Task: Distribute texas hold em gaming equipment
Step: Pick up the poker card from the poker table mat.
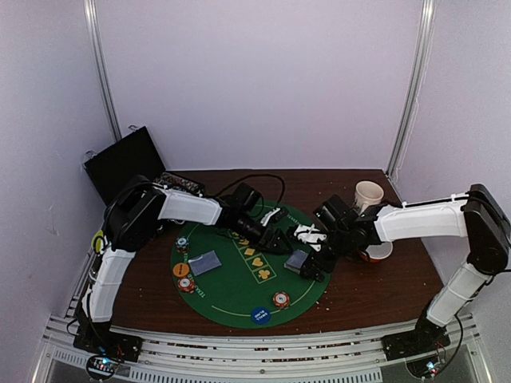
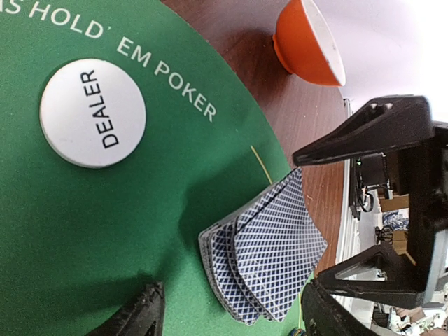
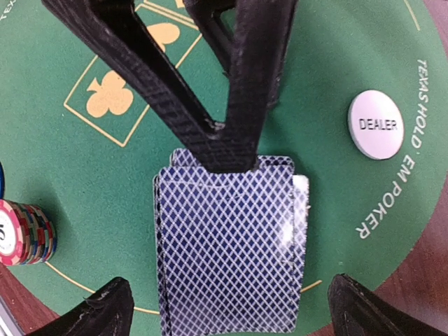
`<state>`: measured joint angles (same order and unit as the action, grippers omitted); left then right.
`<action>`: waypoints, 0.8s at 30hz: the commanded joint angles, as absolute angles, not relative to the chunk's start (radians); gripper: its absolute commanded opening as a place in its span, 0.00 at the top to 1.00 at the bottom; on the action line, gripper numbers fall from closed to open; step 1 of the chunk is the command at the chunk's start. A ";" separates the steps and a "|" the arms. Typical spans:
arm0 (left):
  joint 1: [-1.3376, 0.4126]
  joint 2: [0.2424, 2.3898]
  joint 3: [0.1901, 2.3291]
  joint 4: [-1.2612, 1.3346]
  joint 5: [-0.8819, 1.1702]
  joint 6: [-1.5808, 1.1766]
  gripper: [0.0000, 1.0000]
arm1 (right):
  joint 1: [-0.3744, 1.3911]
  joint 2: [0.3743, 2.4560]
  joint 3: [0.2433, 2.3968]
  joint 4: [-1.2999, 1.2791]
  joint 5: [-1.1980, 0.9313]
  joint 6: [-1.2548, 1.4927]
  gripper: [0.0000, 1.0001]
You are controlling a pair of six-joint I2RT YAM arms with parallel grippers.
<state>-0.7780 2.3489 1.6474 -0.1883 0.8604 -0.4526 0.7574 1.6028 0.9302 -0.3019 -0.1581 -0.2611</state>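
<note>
A slightly fanned deck of blue-backed cards [image 3: 227, 245] [image 2: 269, 252] lies on the round green poker mat [image 1: 239, 299], right of centre. My right gripper [image 3: 231, 315] stands open, with one finger on each side of the deck. From the opposite side my left gripper [image 2: 234, 318] faces the same deck, open and holding nothing. In the right wrist view one of its black fingers [image 3: 231, 140] reaches to the deck's far edge. A white DEALER disc [image 2: 92, 112] [image 3: 376, 124] lies close by. A second card pile [image 1: 206, 262] sits at the mat's left.
Chip stacks [image 1: 280, 300] [image 1: 186, 284] [image 1: 183, 243], an orange disc [image 1: 181, 270] and a blue disc [image 1: 260, 314] lie round the mat's edge. The beige mug [image 1: 369, 194] and red-and-white bowl [image 1: 377, 252] stand at the right. A black case [image 1: 124, 163] is at the back left.
</note>
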 commanded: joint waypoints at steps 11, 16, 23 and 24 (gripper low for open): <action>-0.787 2.401 1.661 -0.196 0.838 -0.457 0.30 | 0.761 1.711 0.949 -0.307 -0.100 -0.295 0.19; -0.797 2.406 1.664 -0.191 0.837 -0.461 0.30 | 0.766 1.688 0.910 -0.257 -0.080 -0.310 0.29; -0.802 2.424 1.663 -0.177 0.853 -0.477 0.33 | 0.769 1.733 0.915 -0.197 -0.111 -0.353 0.25; -0.802 2.423 1.662 -0.178 0.854 -0.477 0.35 | 0.769 1.743 0.922 -0.206 -0.112 -0.356 0.25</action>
